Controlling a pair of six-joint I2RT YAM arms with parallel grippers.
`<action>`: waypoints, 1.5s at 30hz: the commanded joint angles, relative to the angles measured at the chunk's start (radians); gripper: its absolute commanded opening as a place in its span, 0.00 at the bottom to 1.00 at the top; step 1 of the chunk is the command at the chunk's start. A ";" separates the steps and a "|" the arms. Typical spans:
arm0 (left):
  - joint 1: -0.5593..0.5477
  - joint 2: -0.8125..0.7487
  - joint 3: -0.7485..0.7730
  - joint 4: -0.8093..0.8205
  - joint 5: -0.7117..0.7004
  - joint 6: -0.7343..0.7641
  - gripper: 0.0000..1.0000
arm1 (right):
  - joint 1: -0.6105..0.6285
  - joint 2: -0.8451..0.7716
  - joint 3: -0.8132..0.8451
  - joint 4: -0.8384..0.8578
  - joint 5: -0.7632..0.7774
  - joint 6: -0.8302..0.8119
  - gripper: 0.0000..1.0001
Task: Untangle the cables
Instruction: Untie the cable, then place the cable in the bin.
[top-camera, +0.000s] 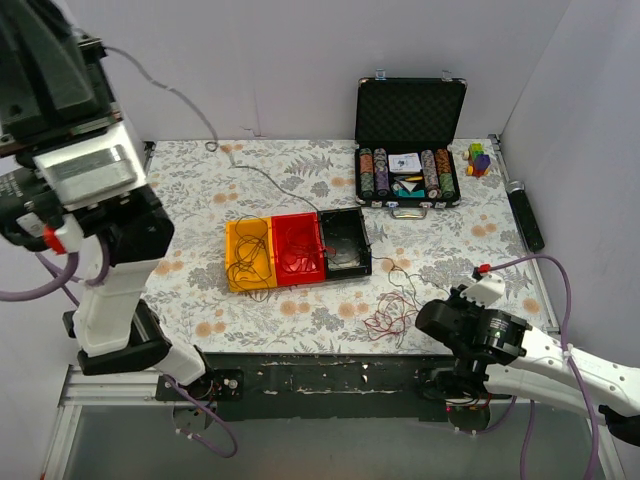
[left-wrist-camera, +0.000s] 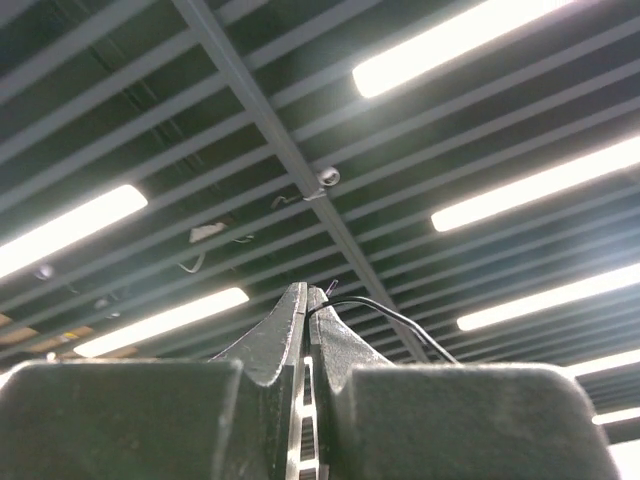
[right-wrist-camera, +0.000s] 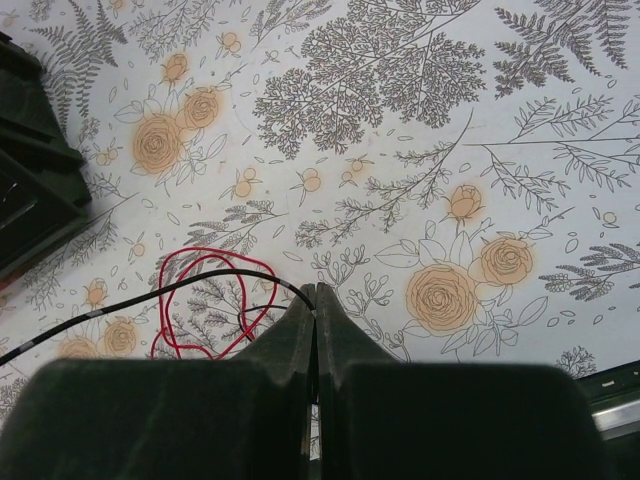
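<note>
The counter is covered in white, patterned with grey foliage and pale orange roses. A yellow tray, a red tray and a black tray are seen. The cables are coloured dark red and black. The case is black.

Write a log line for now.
left gripper: shut on thin black wire, pointing up | right gripper: shut on thin black strand | thin red wire loops: on flowered table

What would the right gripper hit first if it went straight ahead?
Probably the flowery tablecloth, just beyond the shut right gripper; the red cable lies off to the side. Depth is unclear.
</note>
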 joint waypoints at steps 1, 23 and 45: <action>0.003 -0.126 -0.024 0.011 -0.001 0.139 0.00 | -0.003 -0.003 0.031 -0.054 0.066 0.057 0.01; 0.000 -0.553 -0.480 -0.308 -0.245 0.167 0.00 | -0.004 -0.094 0.045 0.140 0.064 -0.142 0.01; 0.002 -0.427 -1.017 -0.410 -0.128 -0.426 0.00 | -0.004 -0.397 0.000 0.639 -0.074 -0.728 0.01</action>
